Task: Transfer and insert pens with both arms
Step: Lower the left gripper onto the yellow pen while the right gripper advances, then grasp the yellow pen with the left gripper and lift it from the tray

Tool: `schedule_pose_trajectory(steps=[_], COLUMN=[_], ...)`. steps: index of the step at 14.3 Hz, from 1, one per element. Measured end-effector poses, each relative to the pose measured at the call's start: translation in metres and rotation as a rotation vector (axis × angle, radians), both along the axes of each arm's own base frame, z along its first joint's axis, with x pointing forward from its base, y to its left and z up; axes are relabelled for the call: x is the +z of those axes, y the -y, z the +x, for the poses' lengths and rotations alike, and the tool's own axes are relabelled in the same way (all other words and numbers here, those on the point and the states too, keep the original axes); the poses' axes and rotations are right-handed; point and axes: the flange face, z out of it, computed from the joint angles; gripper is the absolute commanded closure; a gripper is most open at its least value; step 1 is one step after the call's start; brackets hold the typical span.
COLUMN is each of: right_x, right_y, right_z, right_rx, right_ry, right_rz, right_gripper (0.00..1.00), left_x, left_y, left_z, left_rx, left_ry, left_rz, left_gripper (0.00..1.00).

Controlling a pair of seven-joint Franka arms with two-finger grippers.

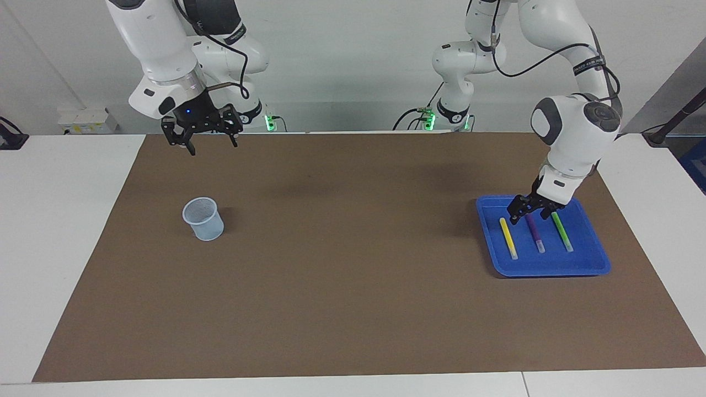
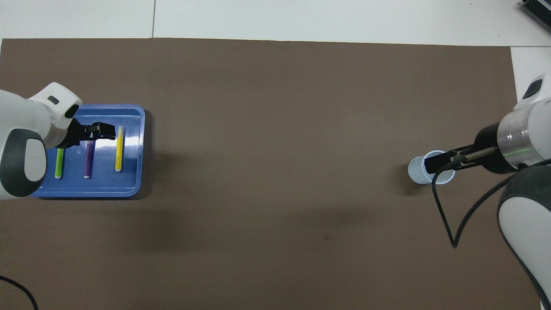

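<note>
Three pens lie side by side in a blue tray (image 1: 551,269) (image 2: 129,189) at the left arm's end of the table: yellow (image 1: 508,238) (image 2: 119,148), purple (image 1: 535,232) (image 2: 89,159) and light green (image 1: 562,231) (image 2: 59,162). My left gripper (image 1: 528,214) (image 2: 102,129) hangs low over the tray, open, its fingers on either side of the purple pen's line, holding nothing. My right gripper (image 1: 204,139) (image 2: 434,163) is open and empty, raised high over the mat. In the overhead view it partly covers the cup.
A pale blue mesh cup (image 1: 204,219) (image 2: 418,171) stands upright on the brown mat (image 1: 353,286) toward the right arm's end. The green-lit bases (image 1: 455,118) of my two white arms stand at the robots' edge. White table surrounds the mat.
</note>
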Motion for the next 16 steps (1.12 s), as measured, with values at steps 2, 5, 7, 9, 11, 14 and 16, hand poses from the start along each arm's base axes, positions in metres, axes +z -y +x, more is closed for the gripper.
schedule_pose_trajectory(steps=[2,5,7,9,11,14,16], right_x=[-0.003,-0.014,-0.021,-0.026,-0.028,-0.027,-0.030], right_y=[-0.003,-0.015,-0.020,-0.026,-0.033,-0.052,-0.059], right_z=[0.000,0.001,0.003,0.004,0.003,-0.002,-0.004], right_rx=[-0.035,-0.083,-0.128,-0.183,-0.229,-0.288,-0.322], right_ry=[-0.008,-0.006,-0.001,-0.001,0.000,-0.012,-0.028], right_rz=[0.024,0.119,0.163,0.203,0.226,0.263,0.315], right_gripper=[0.00,0.00,0.00,0.00,0.00,0.00,0.00], left_x=[-0.021,-0.050,-0.066,-0.076,-0.081,-0.089,-0.096], left_y=[0.000,0.000,0.002,0.002,0.002,0.002,0.003], left_z=[0.006,0.013,0.017,0.018,0.017,0.011,0.007], left_rx=[0.001,0.001,-0.001,-0.001,-0.001,-0.002,-0.003], left_ry=[0.004,0.001,0.007,0.001,-0.009,-0.027,-0.042], left_rz=[-0.001,-0.002,-0.003,-0.003,-0.004,-0.004,-0.004], left_gripper=[0.04,0.04,0.05,0.09,0.09,0.09,0.12])
